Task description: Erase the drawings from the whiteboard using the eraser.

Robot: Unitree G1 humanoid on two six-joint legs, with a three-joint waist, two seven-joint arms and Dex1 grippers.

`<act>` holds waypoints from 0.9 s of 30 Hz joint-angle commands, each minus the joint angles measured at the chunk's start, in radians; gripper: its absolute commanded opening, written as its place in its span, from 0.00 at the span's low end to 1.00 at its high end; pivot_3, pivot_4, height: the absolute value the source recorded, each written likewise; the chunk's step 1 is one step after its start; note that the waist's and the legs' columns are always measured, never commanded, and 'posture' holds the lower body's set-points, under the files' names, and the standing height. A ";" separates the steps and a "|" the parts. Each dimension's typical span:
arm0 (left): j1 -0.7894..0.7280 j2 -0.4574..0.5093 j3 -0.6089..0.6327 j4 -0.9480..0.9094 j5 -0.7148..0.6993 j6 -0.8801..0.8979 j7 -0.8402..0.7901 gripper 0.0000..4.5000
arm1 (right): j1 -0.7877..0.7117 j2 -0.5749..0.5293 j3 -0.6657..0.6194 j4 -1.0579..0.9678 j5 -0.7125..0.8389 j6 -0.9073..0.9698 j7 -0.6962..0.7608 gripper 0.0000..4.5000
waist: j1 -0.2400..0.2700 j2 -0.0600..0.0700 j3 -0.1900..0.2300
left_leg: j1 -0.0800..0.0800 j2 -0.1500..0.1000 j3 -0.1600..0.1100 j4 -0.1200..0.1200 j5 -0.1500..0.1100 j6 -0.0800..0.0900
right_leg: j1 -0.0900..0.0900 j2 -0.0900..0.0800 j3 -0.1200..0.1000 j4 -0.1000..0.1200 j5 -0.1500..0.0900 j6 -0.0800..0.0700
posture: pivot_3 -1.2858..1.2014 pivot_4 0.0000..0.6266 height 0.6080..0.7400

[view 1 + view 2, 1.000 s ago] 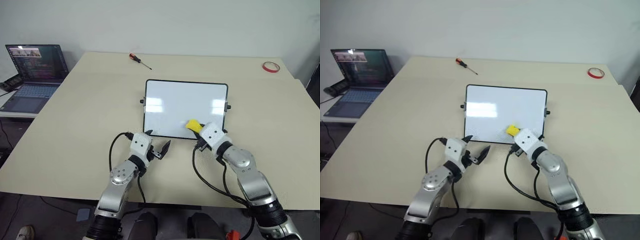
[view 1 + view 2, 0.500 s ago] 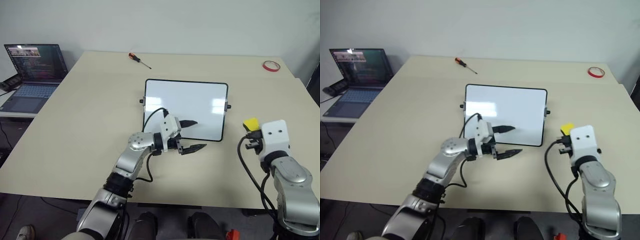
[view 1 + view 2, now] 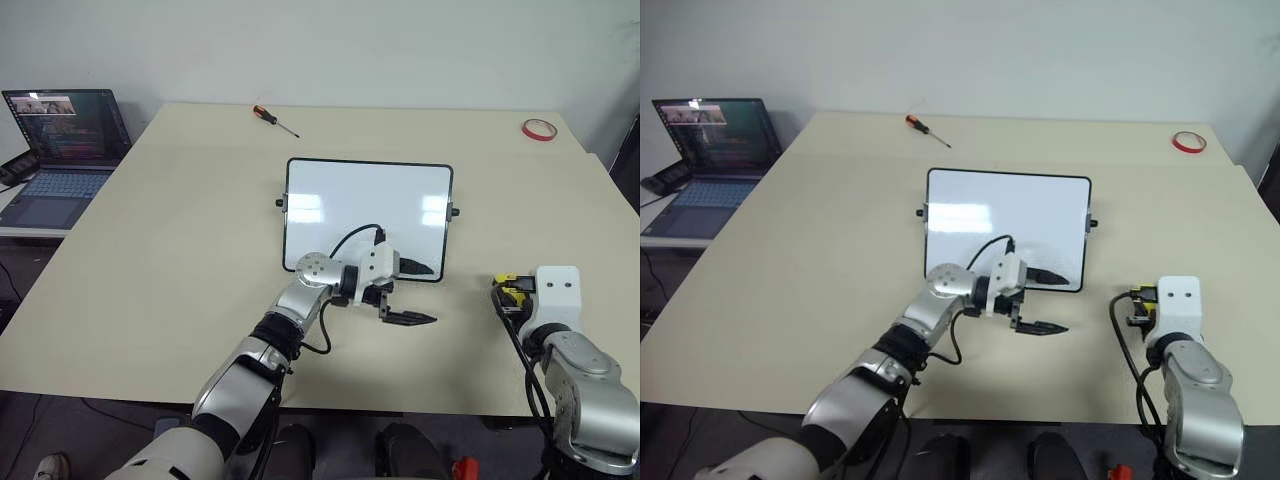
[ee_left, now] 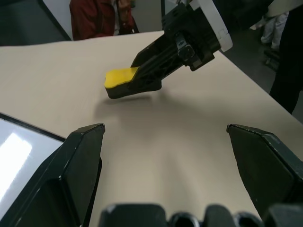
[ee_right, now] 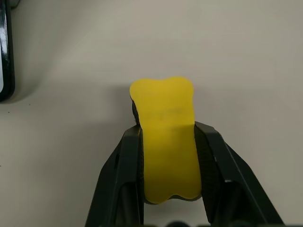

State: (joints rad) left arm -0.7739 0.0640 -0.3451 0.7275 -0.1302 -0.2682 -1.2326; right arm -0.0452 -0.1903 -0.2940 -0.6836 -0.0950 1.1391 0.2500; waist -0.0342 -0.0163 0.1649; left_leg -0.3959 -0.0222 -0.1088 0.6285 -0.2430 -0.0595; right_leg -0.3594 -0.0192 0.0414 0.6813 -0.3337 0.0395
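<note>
Whiteboard [image 3: 366,205] looks wiped clean already, no blue drawings I can spot on it, so the erasing seems basically done. Right gripper [image 5: 168,142] is clamped on the yellow eraser [image 5: 166,146], off to the board's right over the table [image 3: 180,230]. Left gripper [image 3: 410,292] hangs open by the board's near edge.

We see a beige rectangular table [image 3: 150,250] bearing a black-framed white glossy whiteboard [image 3: 365,215], a red-handled screwdriver [image 3: 275,119] and a red tape ring [image 3: 538,129].

Glossy whiteboard [image 3: 366,200] — matt table [image 3: 180,230]
</note>
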 commanded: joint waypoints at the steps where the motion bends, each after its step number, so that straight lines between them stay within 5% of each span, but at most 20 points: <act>1: -0.021 -0.012 0.014 -0.008 0.008 -0.024 0.001 1.00 | -0.033 -0.018 0.000 0.021 0.019 -0.039 -0.017 0.26 | 0.001 0.000 0.000 | 0.000 0.000 0.000 0.000 0.000 0.000 | 0.000 0.000 0.000 0.000 0.000 0.000 | 0.52 0.24 1.00; 16: 0.020 0.030 0.022 -0.064 0.020 0.000 0.018 1.00 | -0.068 -0.060 0.013 0.153 0.071 -0.110 -0.025 0.26 | 0.001 0.000 0.000 | -0.001 0.000 -0.001 0.000 0.000 0.000 | 0.000 -0.001 0.000 0.000 0.000 0.000 | 0.52 0.24 1.00; 25: 0.019 0.024 0.018 -0.074 0.024 0.005 0.025 1.00 | -0.063 -0.066 -0.002 0.176 0.100 -0.120 -0.045 0.94 | 0.001 0.000 0.000 | -0.001 0.000 0.000 0.000 0.000 0.001 | 0.000 -0.001 0.000 0.001 0.000 0.000 | 0.52 0.24 1.00; 27: 0.017 0.023 0.018 -0.074 0.026 0.003 0.024 1.00 | -0.061 -0.070 -0.003 0.171 0.099 -0.122 -0.051 1.00 | 0.001 0.000 0.000 | -0.001 0.000 0.000 0.000 0.000 0.001 | 0.000 -0.001 0.000 0.001 0.000 0.000 | 0.52 0.24 1.00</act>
State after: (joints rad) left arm -0.7502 0.0930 -0.3358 0.6915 -0.1024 -0.2613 -1.2099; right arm -0.1034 -0.2473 -0.2765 -0.4946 -0.0068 1.0374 0.2100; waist -0.0331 -0.0160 0.1647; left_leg -0.3964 -0.0218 -0.1092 0.6290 -0.2426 -0.0589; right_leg -0.3595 -0.0199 0.0411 0.6821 -0.3337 0.0394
